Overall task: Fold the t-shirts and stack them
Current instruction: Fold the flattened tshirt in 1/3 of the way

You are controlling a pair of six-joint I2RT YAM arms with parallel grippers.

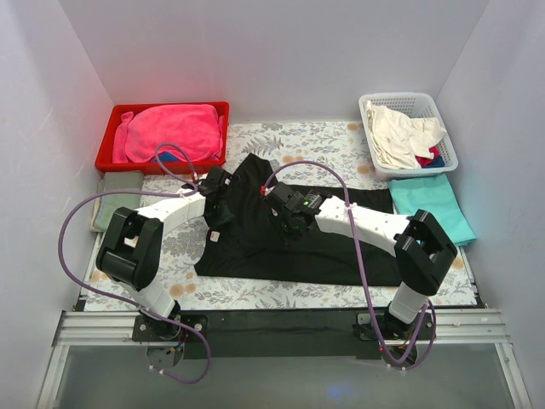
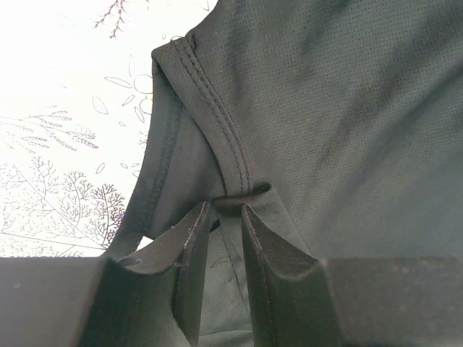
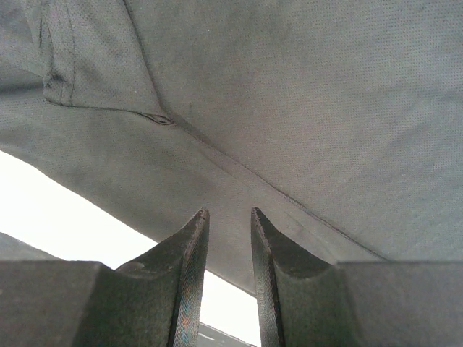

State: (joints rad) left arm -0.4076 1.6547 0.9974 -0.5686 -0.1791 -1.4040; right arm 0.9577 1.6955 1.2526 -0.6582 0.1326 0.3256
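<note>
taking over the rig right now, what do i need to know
Left tool: jaws slightly apart at a stitched hem of the black t-shirt, cloth bunched at the tips; grip unclear.
Right tool: open over the same shirt, holding nothing.
Done: teal t-shirt lies folded on the table's right side.
Left: fold the black one, still spread mid-table, then stack.

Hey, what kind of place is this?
Likely a walled robot test booth for laundry folding: black t-shirt spread on a floral table, red bin and white basket holding clothes.
</note>
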